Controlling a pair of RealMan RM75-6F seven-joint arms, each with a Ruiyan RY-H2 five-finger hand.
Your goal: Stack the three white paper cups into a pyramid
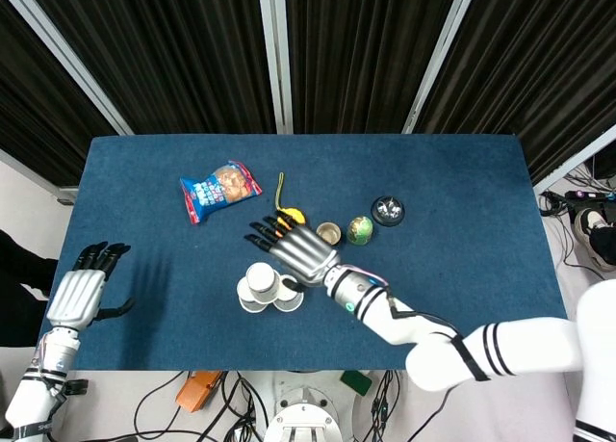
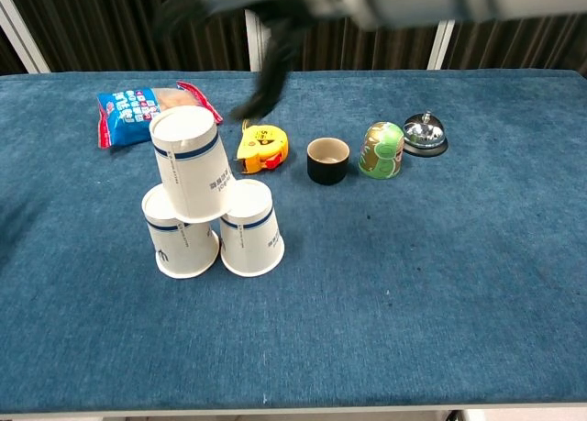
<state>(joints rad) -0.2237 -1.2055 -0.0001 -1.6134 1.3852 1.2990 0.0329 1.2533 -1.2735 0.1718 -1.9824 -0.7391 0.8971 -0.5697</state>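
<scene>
The blue table (image 2: 477, 329) fills the chest view, with broad bare cloth across the right and lower parts of the frame. At centre-left stand the three white paper cups (image 2: 204, 201), upside down: two side by side, the third resting tilted on top of them. The right hand (image 1: 294, 249) hovers just above and behind the stack, fingers spread, holding nothing. The left hand (image 1: 79, 293) hangs at the lower-left table edge, fingers apart and empty. Behind the cups lie a snack bag (image 2: 151, 109), green can (image 2: 382, 149), tape measure (image 2: 260, 149), black cup (image 2: 327, 160) and bell (image 2: 424, 133).
</scene>
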